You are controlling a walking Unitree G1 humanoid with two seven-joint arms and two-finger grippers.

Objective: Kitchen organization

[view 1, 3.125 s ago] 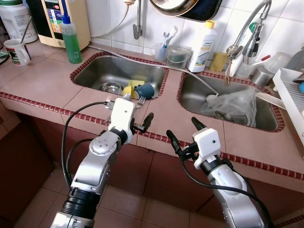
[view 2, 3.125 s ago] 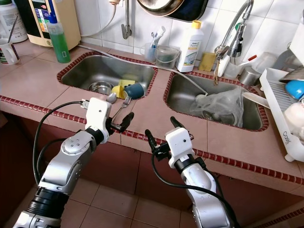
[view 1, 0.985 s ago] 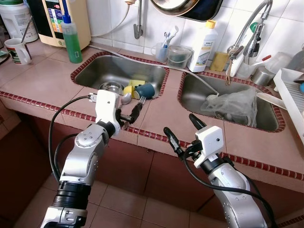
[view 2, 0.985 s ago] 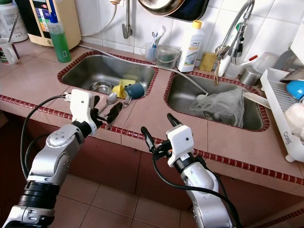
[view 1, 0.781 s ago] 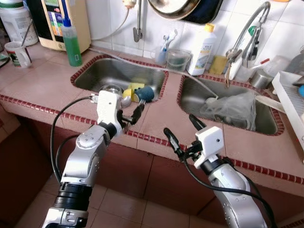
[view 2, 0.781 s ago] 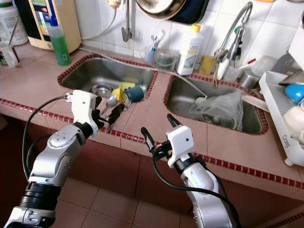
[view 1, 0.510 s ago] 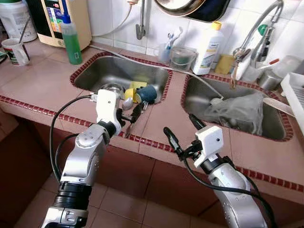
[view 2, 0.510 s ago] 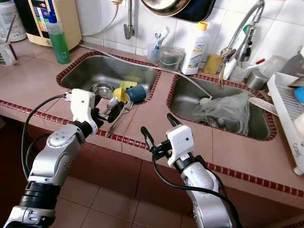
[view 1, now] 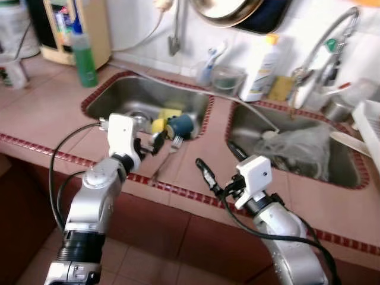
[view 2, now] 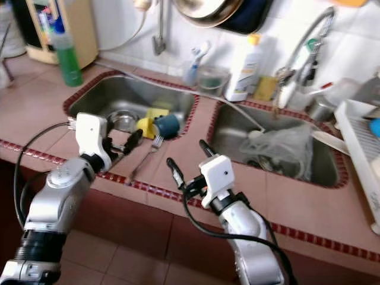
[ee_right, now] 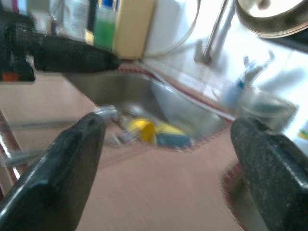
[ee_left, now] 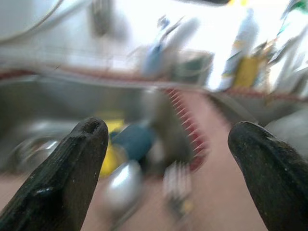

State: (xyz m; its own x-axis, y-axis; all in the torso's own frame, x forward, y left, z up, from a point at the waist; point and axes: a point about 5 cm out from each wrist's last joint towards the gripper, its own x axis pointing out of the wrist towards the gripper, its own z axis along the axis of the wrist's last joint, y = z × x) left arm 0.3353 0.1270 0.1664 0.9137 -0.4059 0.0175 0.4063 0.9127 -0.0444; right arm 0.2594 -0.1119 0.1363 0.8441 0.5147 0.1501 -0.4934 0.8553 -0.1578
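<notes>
A robot is reaching across a tiled kitchen table, its left claw hanging with fingers spread apart and empty just above the fork and spoon that are lying on the table beside the rim of the left sink. A second ago the same claw was sitting nearer the table's front edge; it is now pushing forward toward the sink, so the cutlery is coming between its fingers, and the whole scene is blurring as the robot leans in. Nothing is lifted. The fork is lying with its prongs toward the sink, close to a blue cup and a yellow item resting inside the basin. The right claw is hovering over the front edge of the table between the two sinks, fingers likewise wide open and holding nothing, having shifted and risen a little. The right sink is holding a crumpled plastic bag, and a green bottle is standing on the table at the far left.
</notes>
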